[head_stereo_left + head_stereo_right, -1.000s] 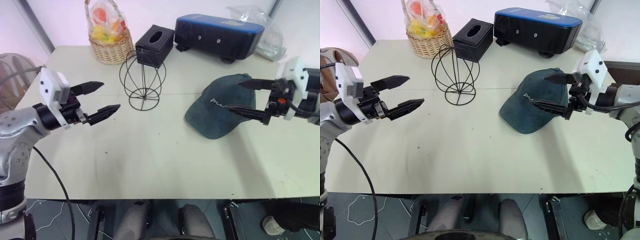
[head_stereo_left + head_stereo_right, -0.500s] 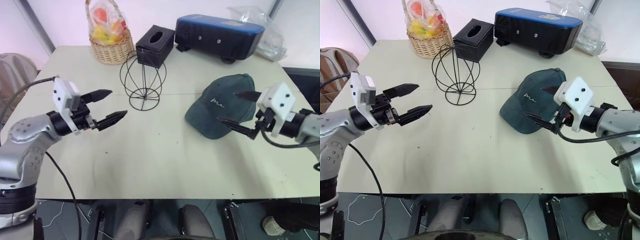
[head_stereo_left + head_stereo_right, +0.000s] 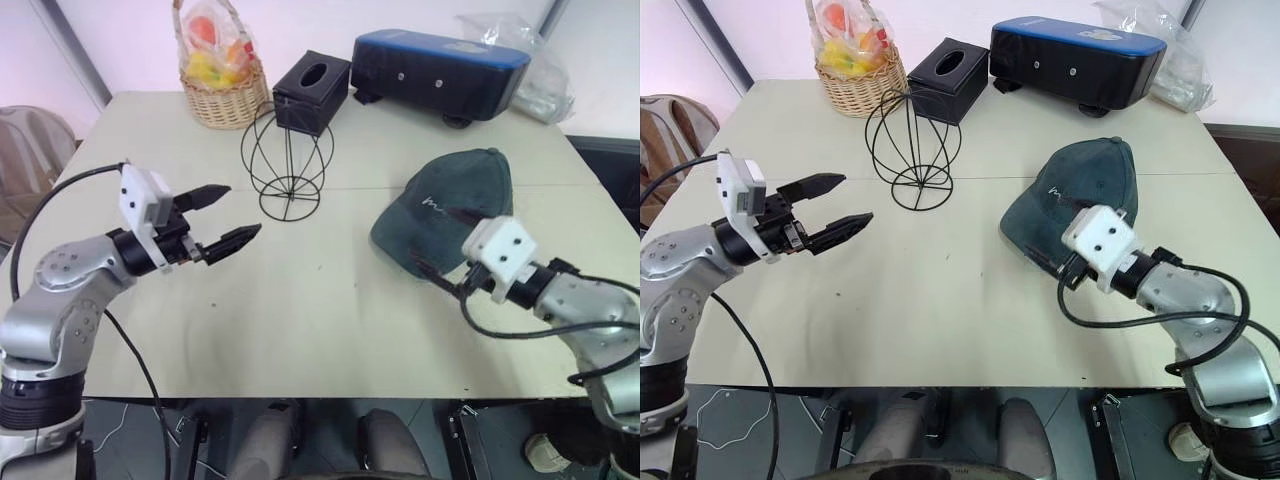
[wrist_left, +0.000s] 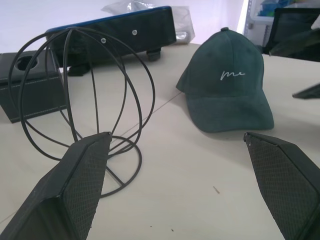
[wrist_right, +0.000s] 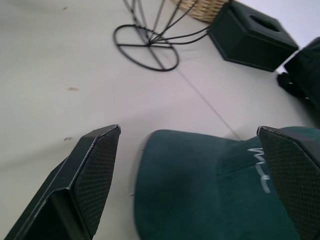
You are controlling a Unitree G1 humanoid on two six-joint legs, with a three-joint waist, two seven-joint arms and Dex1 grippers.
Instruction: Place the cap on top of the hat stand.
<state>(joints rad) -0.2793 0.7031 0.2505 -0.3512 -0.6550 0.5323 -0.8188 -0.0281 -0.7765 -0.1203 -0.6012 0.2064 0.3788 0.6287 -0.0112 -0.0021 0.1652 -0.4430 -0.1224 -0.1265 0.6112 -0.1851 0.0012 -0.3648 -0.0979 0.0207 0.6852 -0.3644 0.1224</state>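
Nothing of the placing is done yet, by the look of it. On the left, the left gripper hangs over the table with its fingers spread and nothing between them, pointing toward the stand but well short of it. The stand sits upright and bare near the back of the table, its wire globe empty, with a black tissue box just behind it and a basket further left.

To the right, the cap lies flat on the table, brim toward the near edge, well apart from the stand. The right gripper is still above the cap, jaws wide apart, the fingers not yet around the brim; it does not appear to have closed on the fabric.

What is left, I judge, is everything that matters: closing on the cap, lifting it, carrying it across to the stand and settling it over the globe.
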